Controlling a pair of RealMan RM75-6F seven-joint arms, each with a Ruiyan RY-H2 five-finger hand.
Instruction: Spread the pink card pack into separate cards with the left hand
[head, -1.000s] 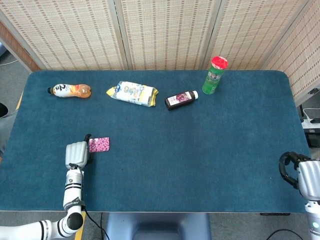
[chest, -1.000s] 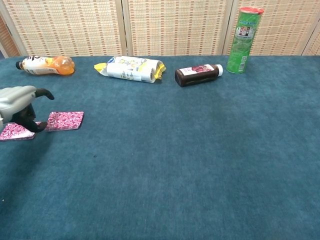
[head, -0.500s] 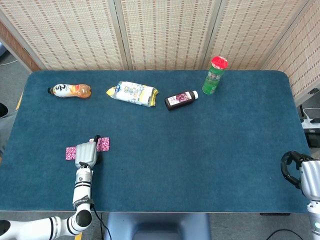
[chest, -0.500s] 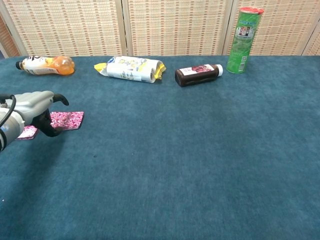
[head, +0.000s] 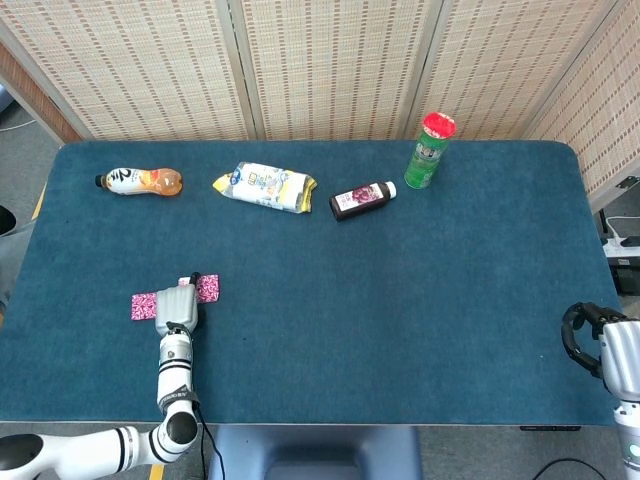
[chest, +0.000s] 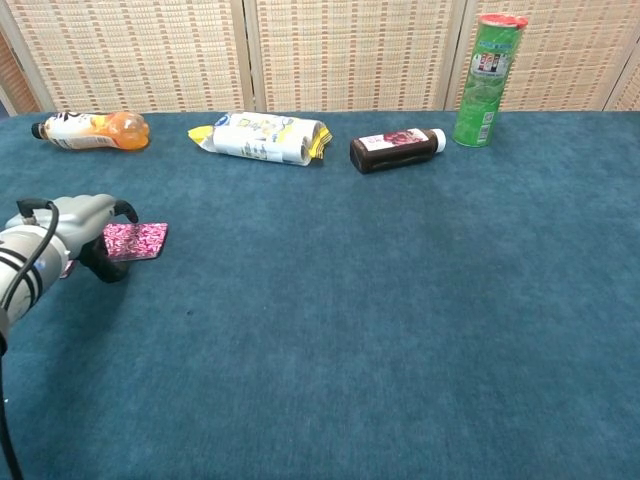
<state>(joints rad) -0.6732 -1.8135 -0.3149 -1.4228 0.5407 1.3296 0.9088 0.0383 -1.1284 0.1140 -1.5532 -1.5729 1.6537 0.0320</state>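
The fingers (chest: 112, 268) of the left hand (head: 176, 304) curl down toward the pink cards (head: 207, 288), and whether they press the cards or sit just above them cannot be told from either view. The hand covers the gap between two piles of cards: in the head view one pink end shows at its 3 o'clock side and another (head: 143, 305) at its 9 o'clock side, all lying flat on the desk (head: 400, 300) near its 8 o'clock corner.

The risk, as I judge it, is that the cards slide as one clump under a heavy press, or that too light a touch skates over the top card and separates nothing. A sweep toward 9 o'clock could also push cards off the near-left edge.

The right hand (head: 600, 345), at the 4 o'clock edge, looks curled on nothing and well apart from the cards.
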